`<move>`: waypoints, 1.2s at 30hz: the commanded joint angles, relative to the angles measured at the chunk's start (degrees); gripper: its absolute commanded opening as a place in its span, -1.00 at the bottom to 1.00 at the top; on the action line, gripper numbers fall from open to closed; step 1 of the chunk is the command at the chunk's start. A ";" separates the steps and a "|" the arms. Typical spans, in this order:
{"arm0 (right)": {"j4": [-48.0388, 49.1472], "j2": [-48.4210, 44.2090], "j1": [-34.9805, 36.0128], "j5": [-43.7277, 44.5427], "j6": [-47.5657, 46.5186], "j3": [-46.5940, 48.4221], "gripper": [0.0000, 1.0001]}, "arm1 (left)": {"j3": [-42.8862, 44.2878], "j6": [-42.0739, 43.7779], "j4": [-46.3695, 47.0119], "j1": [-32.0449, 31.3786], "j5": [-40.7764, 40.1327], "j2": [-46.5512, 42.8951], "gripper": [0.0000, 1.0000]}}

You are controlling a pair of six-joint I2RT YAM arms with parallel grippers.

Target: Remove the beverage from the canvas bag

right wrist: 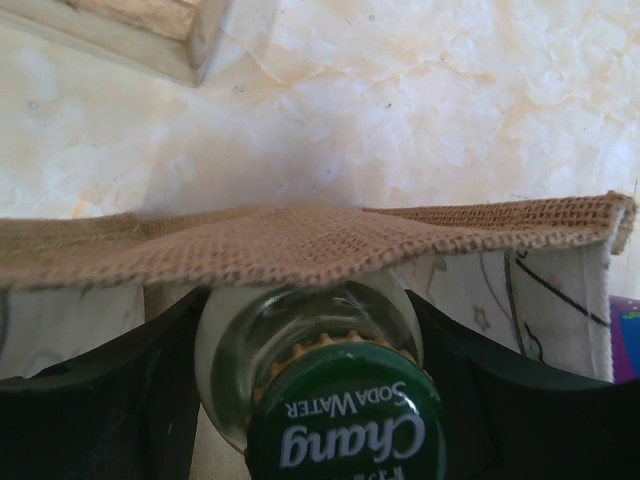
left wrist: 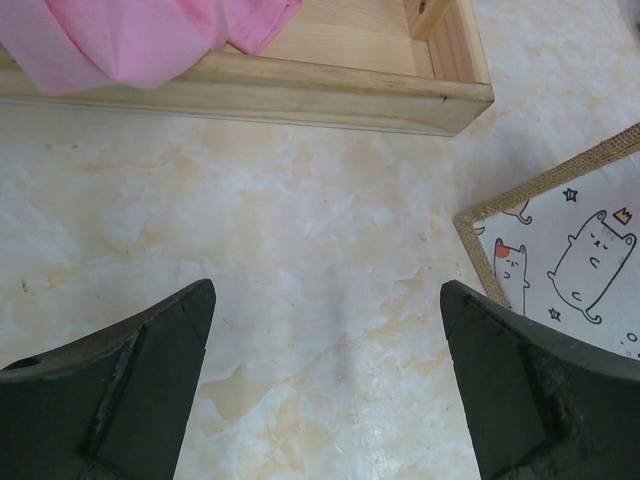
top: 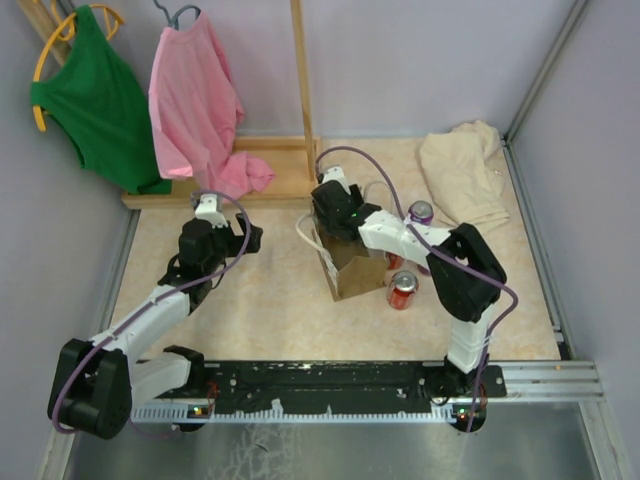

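Observation:
The tan-brown canvas bag (top: 352, 272) stands mid-table, its white rope handle hanging at its left. My right gripper (top: 335, 222) reaches into its open top. In the right wrist view the burlap rim (right wrist: 300, 245) crosses the frame, and the fingers (right wrist: 110, 380) press on both sides of a clear glass bottle (right wrist: 310, 340) with a green "Chang Soda Water" cap, still inside the bag. My left gripper (top: 238, 236) is open and empty over the table left of the bag; its wrist view shows the bag's cartoon-printed outer side at right.
A red can (top: 402, 289) stands right of the bag and a purple-topped can (top: 421, 212) behind it. A pale beige cloth (top: 465, 170) lies at back right. A wooden rack base (top: 265, 165) with pink and green shirts stands at back left.

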 commanded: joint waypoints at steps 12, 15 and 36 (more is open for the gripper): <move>4.48 -19.96 1.23 -2.24 -2.51 4.45 -1.00 | 0.12 -0.50 1.65 -0.37 1.25 -0.12 1.00; 4.73 -22.62 1.17 -2.93 -3.69 5.84 -1.00 | 0.09 -0.48 1.70 -0.37 1.36 -0.21 1.00; 15.57 -22.66 -12.01 6.59 -14.11 18.80 -1.00 | -0.10 -0.87 2.00 -0.46 2.15 -0.18 1.00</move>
